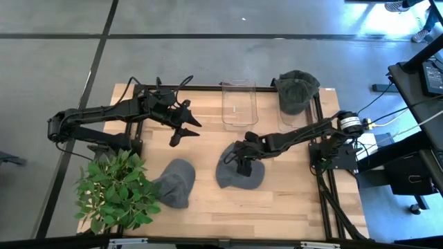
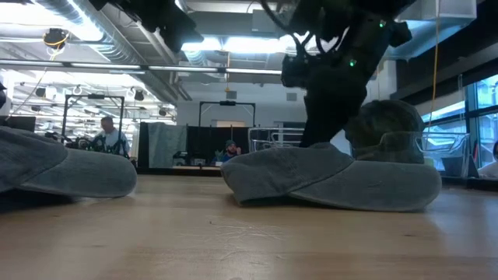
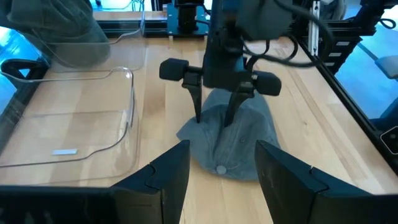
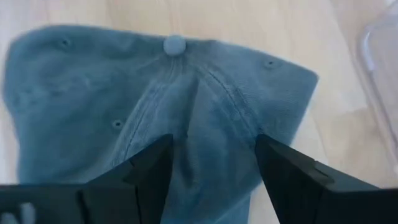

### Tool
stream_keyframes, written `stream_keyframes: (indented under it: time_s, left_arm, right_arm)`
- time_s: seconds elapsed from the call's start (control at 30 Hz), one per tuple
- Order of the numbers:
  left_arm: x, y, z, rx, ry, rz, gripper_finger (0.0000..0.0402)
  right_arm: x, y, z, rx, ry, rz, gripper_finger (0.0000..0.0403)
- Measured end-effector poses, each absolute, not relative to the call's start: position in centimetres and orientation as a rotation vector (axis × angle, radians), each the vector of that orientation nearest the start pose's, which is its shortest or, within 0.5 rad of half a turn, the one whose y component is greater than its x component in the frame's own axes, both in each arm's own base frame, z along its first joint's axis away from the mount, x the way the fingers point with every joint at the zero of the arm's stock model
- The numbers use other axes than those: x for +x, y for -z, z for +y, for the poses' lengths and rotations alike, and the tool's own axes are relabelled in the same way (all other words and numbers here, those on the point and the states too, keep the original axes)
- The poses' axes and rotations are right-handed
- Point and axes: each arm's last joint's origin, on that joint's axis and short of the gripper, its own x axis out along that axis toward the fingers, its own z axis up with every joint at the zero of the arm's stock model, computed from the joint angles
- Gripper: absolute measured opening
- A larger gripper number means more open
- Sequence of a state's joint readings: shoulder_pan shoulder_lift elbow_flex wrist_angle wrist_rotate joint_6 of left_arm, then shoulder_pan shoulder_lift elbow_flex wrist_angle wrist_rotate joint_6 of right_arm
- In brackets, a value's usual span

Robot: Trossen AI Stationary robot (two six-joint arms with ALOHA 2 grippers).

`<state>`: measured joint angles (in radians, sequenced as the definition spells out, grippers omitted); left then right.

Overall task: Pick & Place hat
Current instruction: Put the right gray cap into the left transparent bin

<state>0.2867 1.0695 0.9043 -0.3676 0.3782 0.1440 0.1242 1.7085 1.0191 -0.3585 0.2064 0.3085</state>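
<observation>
grey denim fills the gap beneath the right tool (image 1: 242, 164), fingers spread, straddling the hat (image 1: 239, 173) crown to pinch it; clear bin (image 1: 239, 104) just beyond; left tool (image 1: 184, 128), released, waits apart above the desk (image 1: 291, 200).

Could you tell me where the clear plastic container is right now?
In the high view, the clear container sits at the table's far edge near the middle, left of the green hat and behind the right gripper.

Three grey caps on the wooden table. Middle cap (image 1: 239, 174) lies flattened at lower centre of the overhead frame, button top showing. Second cap (image 1: 177, 182) lies lower left beside it. Third cap (image 1: 297, 90) sits upper right, crown up.
</observation>
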Motion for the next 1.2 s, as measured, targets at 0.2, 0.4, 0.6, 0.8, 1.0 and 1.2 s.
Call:
stream_keyframes:
  time_s: [0.2, 0.4, 0.6, 0.8, 1.0, 1.2]
  left_arm:
    - [22.0, -30.6, 5.4, -0.005, 0.133, 0.493, 0.0175]
    - [22.0, -30.6, 5.4, 0.000, 0.134, 0.491, 0.0175]
    - [22.6, -30.4, 5.3, -0.041, 0.131, 0.487, 0.0175]
    - [25.3, -29.8, 5.1, -0.136, 0.136, 0.419, 0.0175]
    - [27.6, -29.1, 5.9, -0.129, 0.026, 0.341, 0.0175]
    - [29.5, -28.6, 6.3, -0.102, 0.024, 0.246, 0.0175]
  right_arm:
    - [32.9, -16.5, 3.5, 0.106, 0.239, 1.057, 0.0180]
    - [32.5, -16.5, 3.4, 0.097, 0.238, 1.087, 0.0042]
    - [31.8, -17.2, 3.2, 0.049, 0.297, 1.099, 0.0014]
    - [30.0, -20.7, 3.1, 0.012, 0.359, 1.031, 0.0007]
    - [27.2, -25.7, 3.6, 0.016, 0.354, 0.859, 0.0004]
    - [24.9, -29.2, 3.9, -0.017, 0.384, 0.695, 0.0003]
